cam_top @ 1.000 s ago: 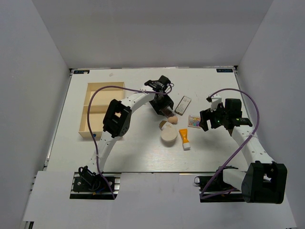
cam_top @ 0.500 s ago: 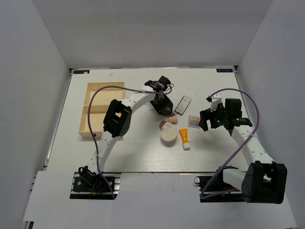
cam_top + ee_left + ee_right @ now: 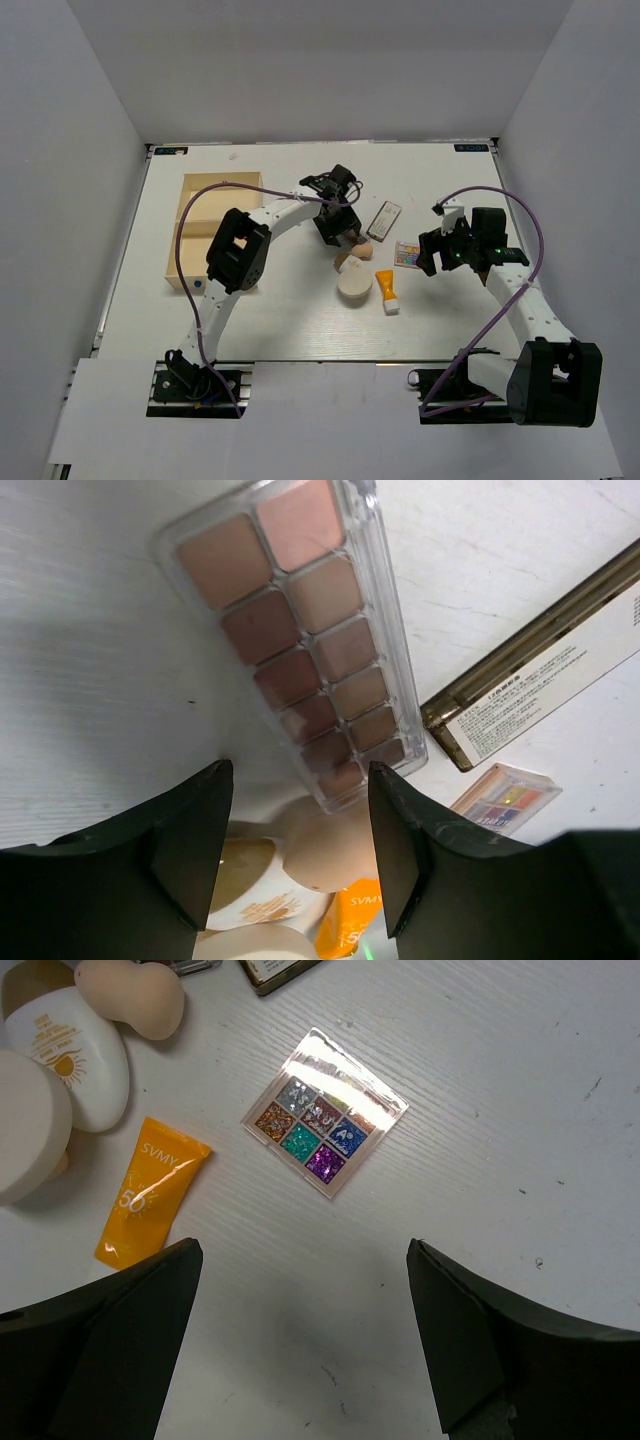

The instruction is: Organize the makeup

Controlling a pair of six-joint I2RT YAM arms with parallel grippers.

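Observation:
My left gripper is open and hangs over the near end of a slim clear case of brown shades. Its fingertips stand close to the beige egg-shaped sponge, without touching. The second slim case, gold-edged, lies to the right. The cream round compact and the orange white-capped tube lie nearer me. My right gripper is open and empty just right of the multicolour square palette, which lies flat on the table.
The light wooden compartment tray stands at the left of the table. A small white bottle with a gold cap lies against the compact. The white table has grey walls on three sides.
My left gripper has shifted a little towards me over the brown case, hiding most of it from above, and the left arm's elbow has swung left. The right arm has not moved.

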